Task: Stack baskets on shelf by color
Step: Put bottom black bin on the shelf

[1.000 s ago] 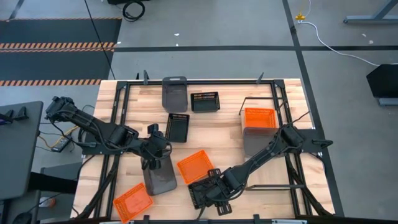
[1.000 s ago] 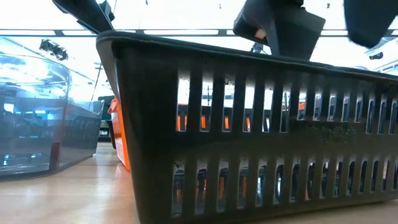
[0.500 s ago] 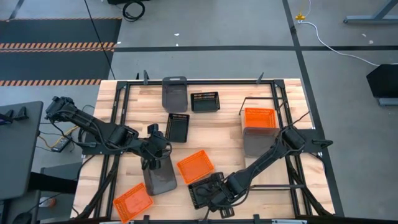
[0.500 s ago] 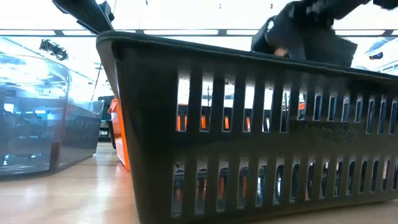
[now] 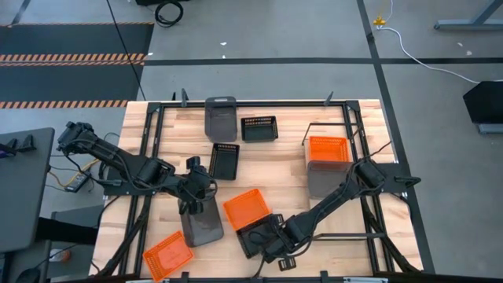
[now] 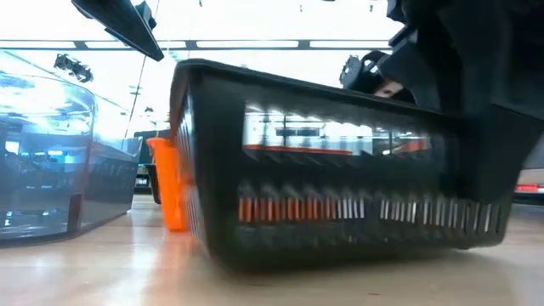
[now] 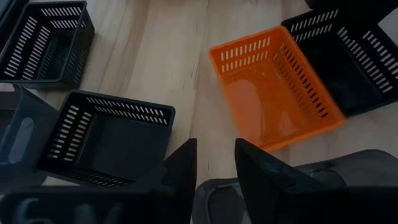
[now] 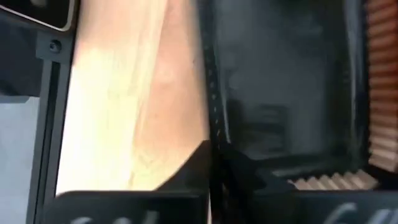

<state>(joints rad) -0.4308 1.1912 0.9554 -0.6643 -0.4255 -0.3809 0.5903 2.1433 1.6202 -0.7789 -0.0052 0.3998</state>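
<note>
While the right hand sits low in the centre of the high view, its fingers are clamped on the rim of a black slatted basket, which lies on the desk touching an orange basket; in the low view one end of that black basket is tilted up. The left hand, left of centre, hovers part open over a dark grey basket. At the right of the high view, the shelf carries an orange basket atop a grey one. Near the top centre stand a grey basket and two black ones. Another orange basket lies at lower left.
</note>
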